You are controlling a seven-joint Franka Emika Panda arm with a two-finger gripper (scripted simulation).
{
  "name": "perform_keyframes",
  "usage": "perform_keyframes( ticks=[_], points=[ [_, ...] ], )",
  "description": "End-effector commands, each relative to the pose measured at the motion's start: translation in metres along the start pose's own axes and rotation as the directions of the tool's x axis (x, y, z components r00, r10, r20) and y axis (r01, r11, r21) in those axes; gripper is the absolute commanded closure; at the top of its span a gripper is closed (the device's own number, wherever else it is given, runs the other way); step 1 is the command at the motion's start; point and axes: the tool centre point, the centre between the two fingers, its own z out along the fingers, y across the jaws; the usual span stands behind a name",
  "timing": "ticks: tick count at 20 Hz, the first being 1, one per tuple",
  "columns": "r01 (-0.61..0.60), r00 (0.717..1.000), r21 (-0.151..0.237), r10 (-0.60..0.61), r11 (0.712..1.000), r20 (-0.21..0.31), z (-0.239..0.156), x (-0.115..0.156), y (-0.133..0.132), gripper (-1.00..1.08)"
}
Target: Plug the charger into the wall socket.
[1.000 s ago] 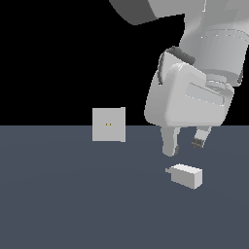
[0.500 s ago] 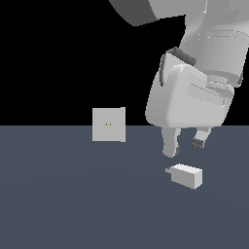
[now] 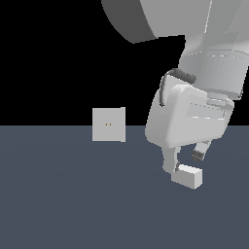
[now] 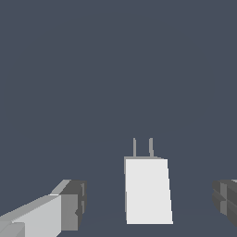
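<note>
On bare slate-grey floor [image 3: 58, 194], against black backdrop, the released hand [image 4: 148, 203] straddles the charger [image 4: 147, 190].

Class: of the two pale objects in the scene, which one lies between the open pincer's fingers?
The charger, the small off-white block with two thin prongs. The pincer straddles it without touching; the wall socket, a larger flat plate, stands upright far off.

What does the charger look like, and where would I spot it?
Find the big white robot arm on the exterior view's right. Below its open tool, on the dark floor, lies the charger: a small off-white block with two thin prongs, unlike the flat square socket standing farther away.
</note>
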Motion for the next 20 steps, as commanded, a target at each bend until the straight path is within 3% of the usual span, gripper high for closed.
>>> perform_keyframes(
  ticks=[1,9,10,20],
  points=[
    [0.0,1.0,0.0,0.0,1.0,0.0,0.011,-0.003,-0.001,-0.92],
    [-0.001,1.0,0.0,0.001,1.0,0.001,0.026,-0.006,0.0,-0.92],
    [-0.001,1.0,0.0,0.001,1.0,0.001,0.026,-0.006,0.0,1.08],
    [-0.001,1.0,0.0,0.001,1.0,0.001,0.026,-0.006,0.0,1.08]
  ],
)
